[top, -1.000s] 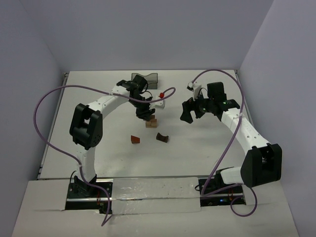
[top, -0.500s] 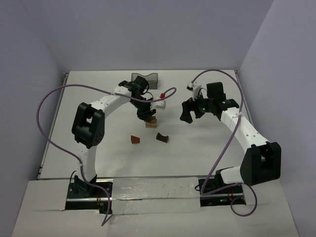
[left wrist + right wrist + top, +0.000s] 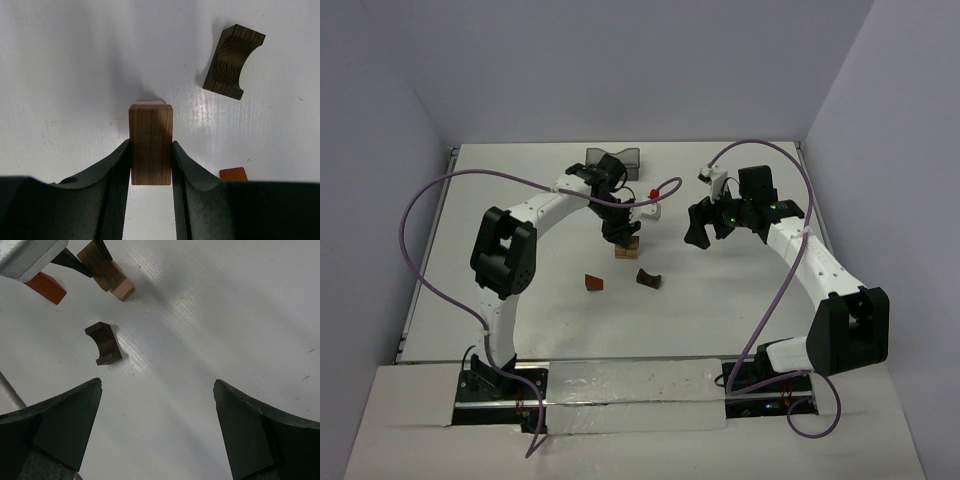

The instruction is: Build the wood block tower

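My left gripper [image 3: 151,150] is shut on a brown wooden bar [image 3: 150,142] and holds it directly over a light tan block [image 3: 148,102], whose far edge just shows beyond the bar. In the top view the left gripper [image 3: 620,232] sits over the small stack [image 3: 628,249]. A dark brown arch [image 3: 233,61] lies to the right, also seen in the top view [image 3: 648,278] and right wrist view [image 3: 103,343]. A reddish-brown wedge [image 3: 593,283] lies in front of the stack. My right gripper [image 3: 698,226] is open and empty, off to the right.
A dark translucent bin [image 3: 615,160] stands at the back of the table. A small red cable plug sits at the left wrist. Purple cables loop over both arms. White walls close the table at left, back and right.
The left gripper has shifted slightly right with the bar, over the stack. The right arm has barely moved.
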`<state>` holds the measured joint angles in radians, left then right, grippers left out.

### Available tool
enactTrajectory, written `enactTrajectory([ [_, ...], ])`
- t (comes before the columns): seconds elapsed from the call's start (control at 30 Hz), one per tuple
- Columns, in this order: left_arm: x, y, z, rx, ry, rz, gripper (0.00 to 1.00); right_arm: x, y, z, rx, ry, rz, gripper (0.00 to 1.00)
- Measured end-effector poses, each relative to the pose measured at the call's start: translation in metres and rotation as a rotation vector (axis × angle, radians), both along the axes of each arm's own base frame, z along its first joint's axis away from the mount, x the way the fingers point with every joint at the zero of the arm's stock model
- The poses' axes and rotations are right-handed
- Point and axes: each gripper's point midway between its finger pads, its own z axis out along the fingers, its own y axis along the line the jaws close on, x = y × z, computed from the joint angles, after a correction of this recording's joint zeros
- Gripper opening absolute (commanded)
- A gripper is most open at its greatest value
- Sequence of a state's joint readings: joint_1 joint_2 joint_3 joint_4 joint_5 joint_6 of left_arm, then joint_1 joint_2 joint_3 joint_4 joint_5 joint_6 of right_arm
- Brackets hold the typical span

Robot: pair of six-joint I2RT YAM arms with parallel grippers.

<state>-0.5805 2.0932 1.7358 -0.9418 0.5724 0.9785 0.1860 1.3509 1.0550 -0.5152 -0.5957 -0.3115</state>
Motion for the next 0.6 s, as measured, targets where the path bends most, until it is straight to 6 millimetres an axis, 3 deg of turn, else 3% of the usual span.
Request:
enactTrajectory([
  [0.6, 0.0007, 0.0018, -0.0065, 0.027, 0.005, 0.009, 0.32, 0.0000, 0.0001, -0.0004, 0.000, 0.001, 0.001, 1.00],
])
